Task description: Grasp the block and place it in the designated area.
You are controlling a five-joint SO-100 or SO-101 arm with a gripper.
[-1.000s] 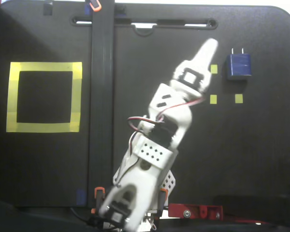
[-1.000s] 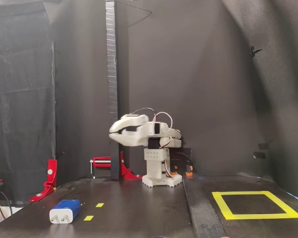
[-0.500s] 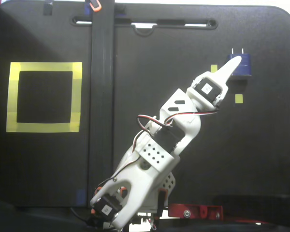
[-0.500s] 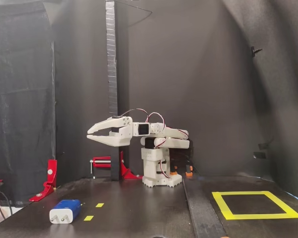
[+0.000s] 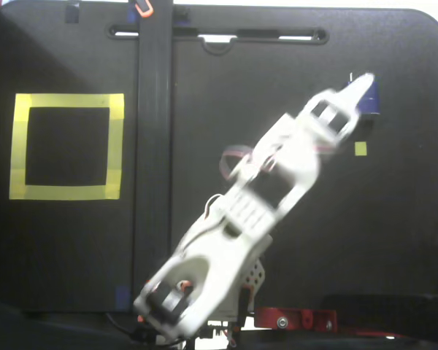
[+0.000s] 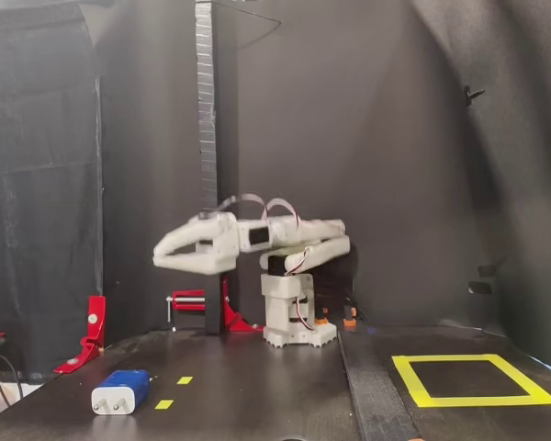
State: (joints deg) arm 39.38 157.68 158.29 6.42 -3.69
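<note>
In the top-down fixed view, the designated area (image 5: 66, 146) sits at the left of the frame, a square of wide yellow tape enclosing black surface (image 5: 401, 233), with a dark vertical post (image 5: 154, 146) just to its right. The white arm (image 5: 248, 233) rises from the bottom centre and stretches diagonally to the upper right, blurred by motion; the gripper (image 5: 361, 86) lies over the block (image 5: 369, 102), of which only a dark blue sliver shows at the upper right, and one small yellow tape square (image 5: 360, 149) lies just below it. A red clamp (image 5: 296, 319) shows at the bottom edge. In the low side fixed view, going from the left, another red clamp (image 6: 90, 333) stands at the left edge, and the block (image 6: 121, 391) lies flat on the surface at the lower left, its white pronged end facing the camera, with two small yellow tape squares (image 6: 174, 391) just to its right. The gripper (image 6: 158, 255) hangs high in the air above, well clear of the block, its jaws slightly parted and holding nothing. The arm's base (image 6: 290, 317) stands mid-frame, and the designated area (image 6: 474, 379) lies at the lower right, empty.
</note>
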